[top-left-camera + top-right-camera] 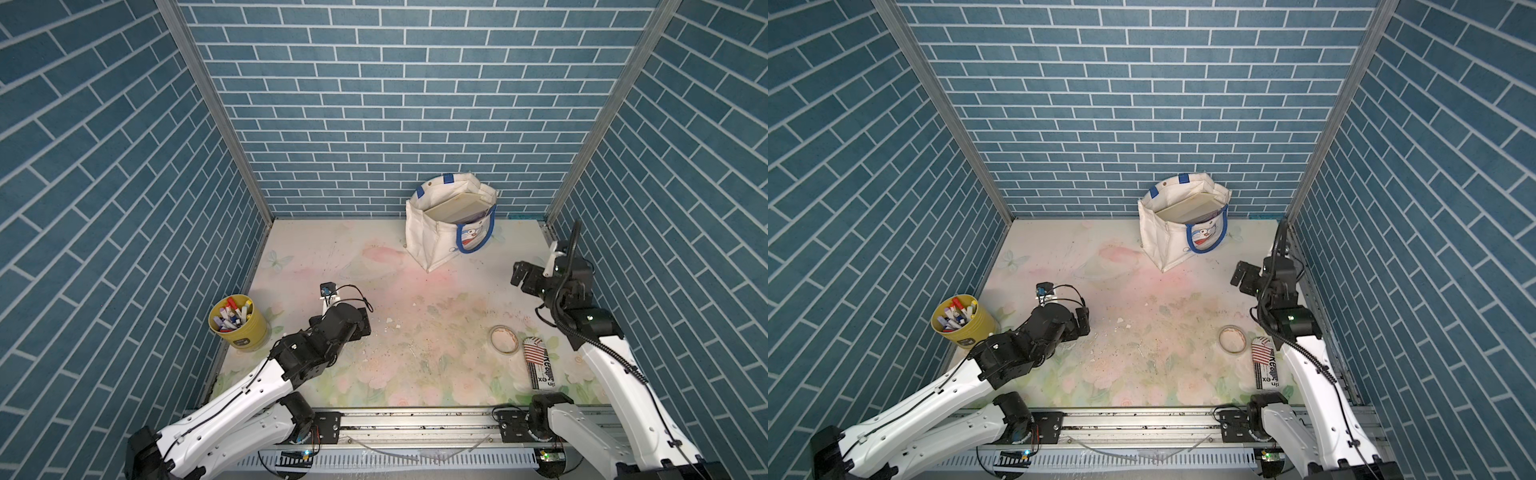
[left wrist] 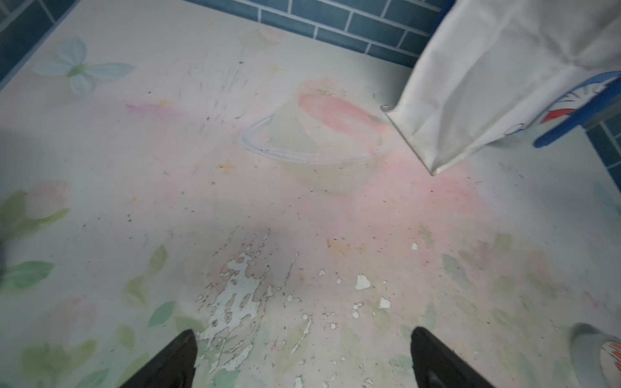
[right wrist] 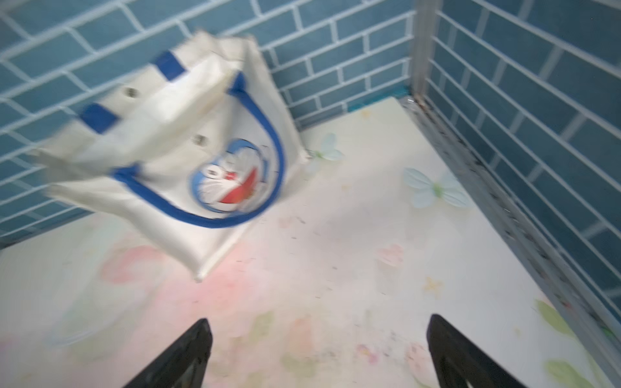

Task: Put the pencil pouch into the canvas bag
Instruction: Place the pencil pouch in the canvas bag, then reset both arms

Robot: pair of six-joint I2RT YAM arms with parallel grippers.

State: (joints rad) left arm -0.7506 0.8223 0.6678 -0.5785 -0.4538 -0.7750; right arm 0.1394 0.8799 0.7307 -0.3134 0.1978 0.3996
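Floral tabletop (image 1: 415, 332) worn, flaking – blue brick walls (image 1: 374, 104); L gripper (image 2: 302, 362), R gripper (image 3: 319, 352) – jaws apart, empty.

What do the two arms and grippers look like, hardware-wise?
Both the left arm and right arm have glossy white link shells with black joint housings and thin black cables clipped along them; the right also carries a ribbed black hose. The left gripper and right gripper have black, tapered fingers.
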